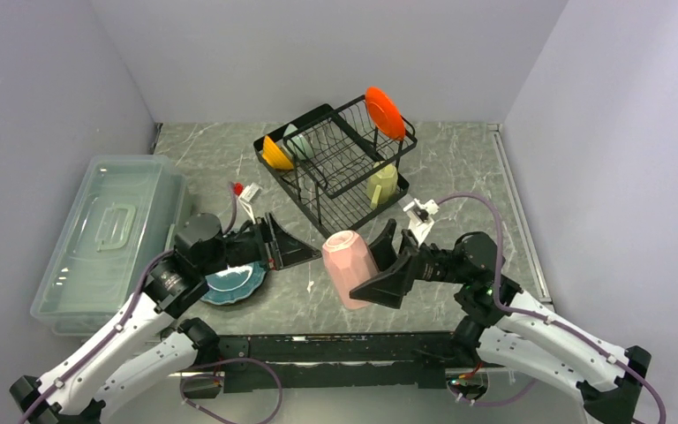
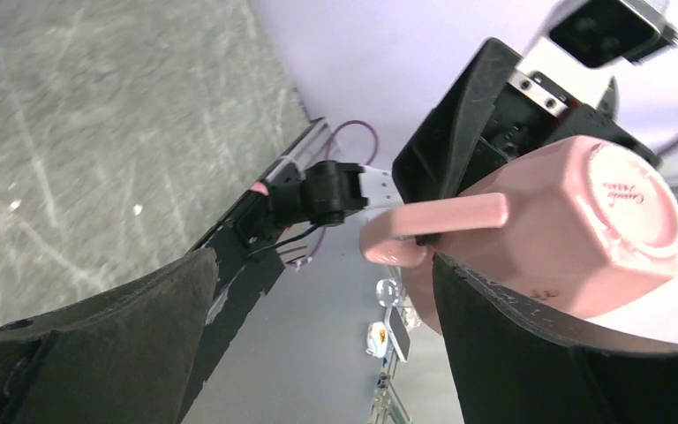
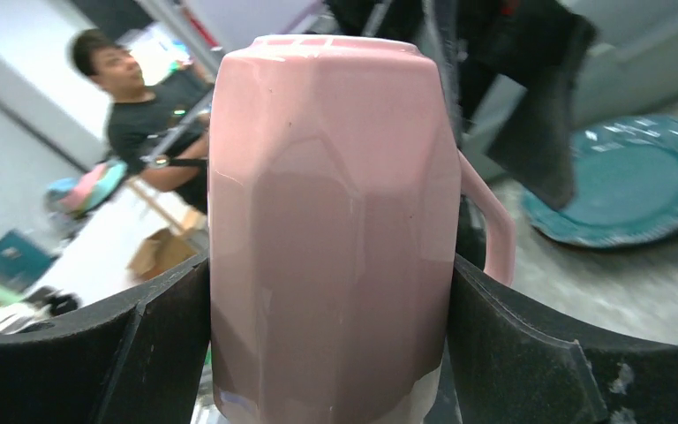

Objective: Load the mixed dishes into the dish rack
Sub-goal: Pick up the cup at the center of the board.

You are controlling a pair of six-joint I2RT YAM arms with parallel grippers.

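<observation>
My right gripper (image 1: 369, 265) is shut on the pink mug (image 1: 350, 265), which hangs above the table in front of the dish rack (image 1: 335, 168). Both pads press the mug's (image 3: 331, 221) sides, with its base pointing up. My left gripper (image 1: 296, 247) stands open and empty just left of the mug (image 2: 583, 230), whose handle (image 2: 441, 216) lies beyond my left fingertips (image 2: 322, 261). A teal plate (image 1: 234, 283) lies under the left arm. The rack holds an orange-red plate (image 1: 385, 112), an orange-yellow bowl (image 1: 274, 155), a pale green bowl (image 1: 296, 141) and a pale yellow mug (image 1: 381, 184).
A clear lidded plastic bin (image 1: 110, 238) stands at the left of the table. Grey walls close in the left, back and right. The teal plate (image 3: 636, 181) also shows in the right wrist view, behind the left gripper's dark fingers (image 3: 530, 115).
</observation>
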